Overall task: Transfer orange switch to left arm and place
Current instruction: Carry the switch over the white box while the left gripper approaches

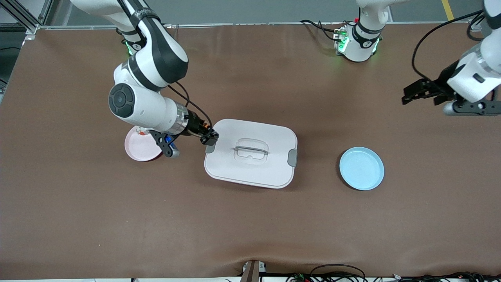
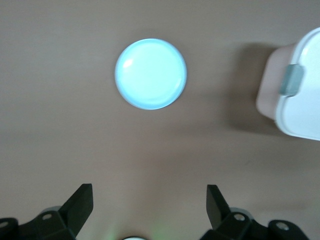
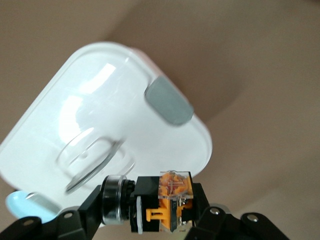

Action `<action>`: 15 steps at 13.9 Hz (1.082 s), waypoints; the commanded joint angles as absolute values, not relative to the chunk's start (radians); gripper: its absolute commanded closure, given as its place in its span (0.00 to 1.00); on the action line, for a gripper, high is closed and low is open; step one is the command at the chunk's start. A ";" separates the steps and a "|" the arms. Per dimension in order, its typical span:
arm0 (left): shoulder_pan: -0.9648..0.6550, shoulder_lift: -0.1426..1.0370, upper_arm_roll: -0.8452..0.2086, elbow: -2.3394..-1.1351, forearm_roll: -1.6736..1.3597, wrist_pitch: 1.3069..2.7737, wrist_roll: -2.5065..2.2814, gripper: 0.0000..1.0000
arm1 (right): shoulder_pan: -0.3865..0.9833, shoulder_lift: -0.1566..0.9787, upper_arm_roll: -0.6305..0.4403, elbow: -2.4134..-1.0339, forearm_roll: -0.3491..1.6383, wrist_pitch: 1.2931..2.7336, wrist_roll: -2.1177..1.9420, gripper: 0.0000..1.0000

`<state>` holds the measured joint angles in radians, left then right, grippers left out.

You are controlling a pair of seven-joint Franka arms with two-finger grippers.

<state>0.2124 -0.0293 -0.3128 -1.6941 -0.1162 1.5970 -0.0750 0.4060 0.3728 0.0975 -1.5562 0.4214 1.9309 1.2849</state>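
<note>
Clamped between the fingers of the right gripper (image 3: 160, 215) sits the orange switch (image 3: 172, 202), its black body and orange top wedged crosswise in the grip. Seen from the front, this right gripper (image 1: 209, 138) hangs over the edge of the box (image 1: 270, 164) at the end toward the right arm's side of the table, just above the grey latch (image 1: 210, 148) there. Under the right arm's wrist a pink plate (image 1: 139, 150) rests on the brown table (image 1: 250, 227), beside the box and partly covered by the arm.

Toward the left arm's end of the table the left gripper (image 1: 417, 93) moves through the air with its fingers spread wide and nothing between them. Its wrist camera shows the two black fingertips (image 2: 82, 202) parted over bare table, with the blue plate (image 2: 150, 74) and a corner of the box (image 2: 302, 105) in view. That blue plate (image 1: 361, 168) lies beside the box, apart from it, on the left arm's side.
</note>
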 commanded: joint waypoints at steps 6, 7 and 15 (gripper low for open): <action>0.218 -0.043 -0.488 -1.744 -0.308 1.736 -0.166 0.00 | 0.457 0.511 0.089 -1.273 0.529 1.864 1.669 1.00; 0.218 -0.043 -0.500 -1.767 -0.352 1.788 -0.166 0.00 | 0.462 0.521 0.089 -1.260 0.540 1.867 1.699 1.00; 0.206 0.035 -0.591 -1.812 -0.603 2.048 -0.178 0.00 | 0.523 0.630 0.089 -1.109 0.586 1.942 1.950 1.00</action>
